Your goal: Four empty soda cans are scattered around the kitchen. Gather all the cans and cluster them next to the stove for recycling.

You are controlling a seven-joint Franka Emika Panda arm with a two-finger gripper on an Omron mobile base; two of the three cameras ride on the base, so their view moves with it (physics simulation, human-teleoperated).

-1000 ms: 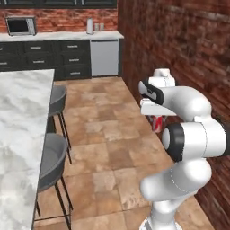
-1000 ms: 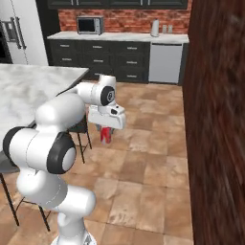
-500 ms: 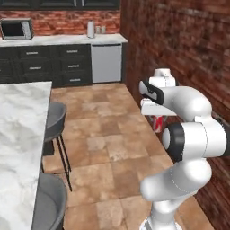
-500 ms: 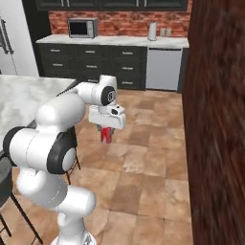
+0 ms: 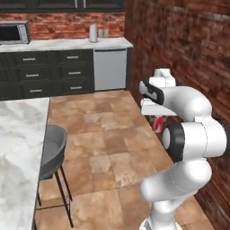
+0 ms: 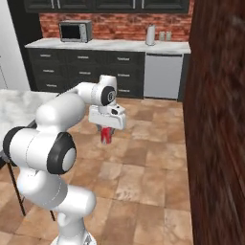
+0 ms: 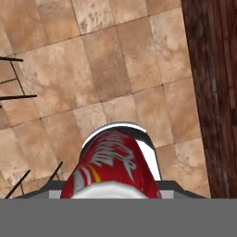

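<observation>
Your gripper (image 6: 106, 135) is clamped on 1 soda can (image 6: 105, 136), carried in the air above the tile floor (image 6: 143, 162), nothing under it. The can hangs straight below the hand, long axis in line with the fingers, so it's roughly upright. In the hand view the can (image 7: 111, 167) sits at the bottom center. No stove in sight; only the back counter (image 5: 67, 43) with the microwave (image 5: 13, 33) lies ahead, so you probably need to drive on to find it.

Rear base views; downward hand view
</observation>
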